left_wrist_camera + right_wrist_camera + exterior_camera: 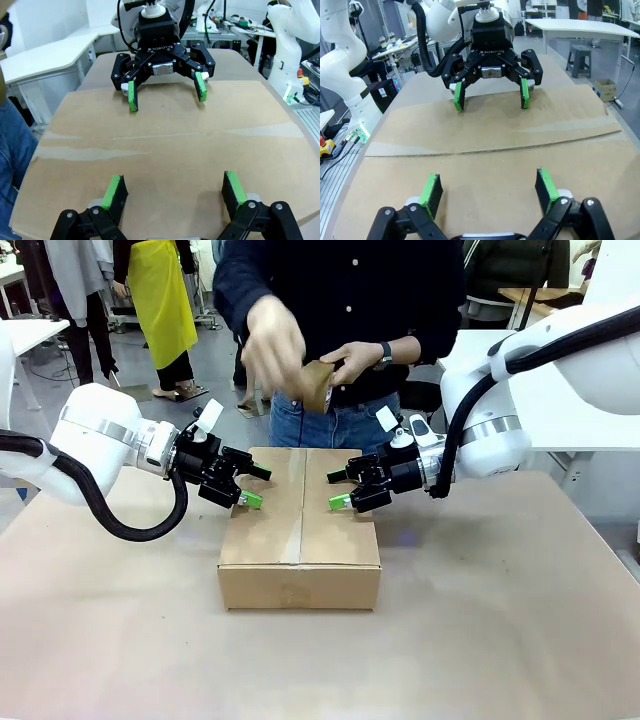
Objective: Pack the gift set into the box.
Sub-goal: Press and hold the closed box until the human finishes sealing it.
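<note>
Box [300, 540]: brown cardboard carton, mid-table, top flaps folded down flat, centre seam running from near side to far side; pale patches show along the seam in both wrist views
Box position: between the two arms, directly in front of the person, short side facing the camera
Box top: bare cardboard; seam reads as a faint line across the flaps in left wrist view [160, 135] and right wrist view [490, 140]
Left gripper [247, 486]: at box's left top edge, fingers spread wide, holding nothing; green pads over the flap, contact with the cardboard cannot be told
Left gripper, own view [173, 193]: both green pads low over the flap surface, wide gap between them
Right gripper [337, 491]: at box's right side, over the right flap, fingers spread wide, holding nothing
Right gripper, own view [489, 189]: pads apart, hovering close over cardboard
Grippers relation: facing each other across the seam, each visible in the other's wrist view, near but apart
Tape roll [317, 386]: brown, held up in the person's hands above the box's far edge
Person's hands: one hand [272, 340] blurred, raised beside the roll; other hand [355, 363] gripping the roll
Person: dark shirt, jeans, watch on wrist, standing at far side
Table [500, 620]: tan surface, box resting on it
</note>
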